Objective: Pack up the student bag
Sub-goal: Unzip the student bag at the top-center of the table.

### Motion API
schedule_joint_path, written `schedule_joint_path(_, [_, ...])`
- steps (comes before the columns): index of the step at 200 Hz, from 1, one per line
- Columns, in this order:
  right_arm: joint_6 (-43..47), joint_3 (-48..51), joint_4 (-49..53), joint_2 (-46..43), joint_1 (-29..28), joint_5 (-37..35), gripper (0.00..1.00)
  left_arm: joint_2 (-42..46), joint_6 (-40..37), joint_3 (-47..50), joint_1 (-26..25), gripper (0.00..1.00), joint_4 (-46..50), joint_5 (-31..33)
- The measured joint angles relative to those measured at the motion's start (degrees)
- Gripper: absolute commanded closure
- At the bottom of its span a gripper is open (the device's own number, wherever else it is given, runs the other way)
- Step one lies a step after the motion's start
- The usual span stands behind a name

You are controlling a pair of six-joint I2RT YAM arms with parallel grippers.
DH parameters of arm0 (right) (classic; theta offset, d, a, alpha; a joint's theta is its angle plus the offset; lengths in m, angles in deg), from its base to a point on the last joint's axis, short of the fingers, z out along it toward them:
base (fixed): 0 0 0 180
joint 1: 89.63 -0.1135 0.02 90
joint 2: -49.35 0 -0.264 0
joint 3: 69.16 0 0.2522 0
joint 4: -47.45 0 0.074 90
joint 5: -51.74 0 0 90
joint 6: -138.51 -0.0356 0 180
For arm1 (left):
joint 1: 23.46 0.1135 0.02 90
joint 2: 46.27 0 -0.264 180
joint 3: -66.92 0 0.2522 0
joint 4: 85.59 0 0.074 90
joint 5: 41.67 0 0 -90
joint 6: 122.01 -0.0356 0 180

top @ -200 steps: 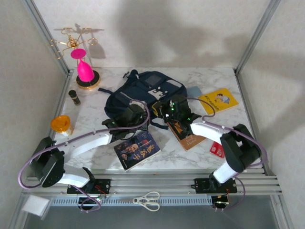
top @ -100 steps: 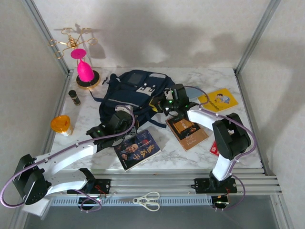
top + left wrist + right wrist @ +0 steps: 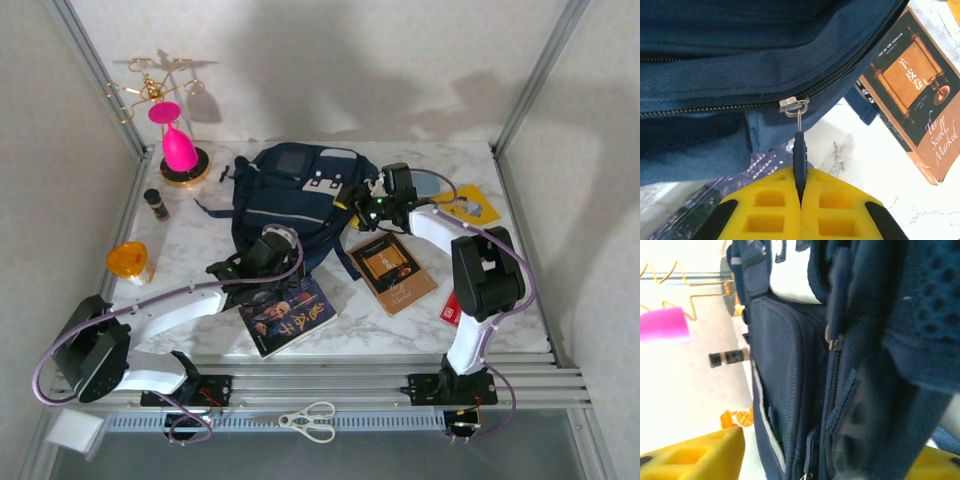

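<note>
The navy student bag point(image 3: 300, 190) lies at the middle back of the table. My left gripper point(image 3: 266, 252) is at its near edge. In the left wrist view the yellow fingers point(image 3: 765, 210) are shut on the dark blue zipper pull point(image 3: 799, 150), which hangs from the slider point(image 3: 794, 104) on a closed zip. My right gripper point(image 3: 378, 205) is at the bag's right side. In the right wrist view it point(image 3: 815, 455) stands open and wide, with the bag's zipped side point(image 3: 805, 370) between its fingers point(image 3: 695, 455). A strip of table shows between the left finger and the fabric.
A brown book point(image 3: 392, 270) and a purple-blue book point(image 3: 288, 312) lie near the bag's front. A yellow book point(image 3: 465, 205) and a red item point(image 3: 455, 312) are to the right. A pink cone on a stand point(image 3: 180, 150), a dark bottle point(image 3: 155, 204) and an orange object point(image 3: 128, 260) stand to the left.
The bag has turned and shifted a little toward the back right. My right gripper moved back and right along the bag's side. My left gripper swung left, then back to the near edge.
</note>
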Motion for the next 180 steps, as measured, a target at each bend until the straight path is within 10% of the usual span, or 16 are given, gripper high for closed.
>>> schedule_joint_path(37, [-0.3, 8.1, 1.7, -9.6, -2.1, -5.3, 0.04, -0.5, 0.0, -0.7, 0.2, 1.00, -1.7, -1.2])
schedule_joint_path(81, [-7.6, 14.9, -4.2, -14.4, -11.8, -7.7, 0.04, -0.8, 0.0, -0.7, 0.2, 1.00, -2.8, -2.5])
schedule_joint_path(132, [-19.5, 18.2, -15.2, -10.2, -17.0, -14.9, 0.29, -0.9, 0.0, -0.7, 0.2, 1.00, -2.8, -2.7])
schedule_joint_path(180, [-23.9, 18.9, -18.4, -7.4, -18.3, -20.4, 0.80, -0.8, -0.2, -0.7, 0.8, 1.00, -2.8, -2.0])
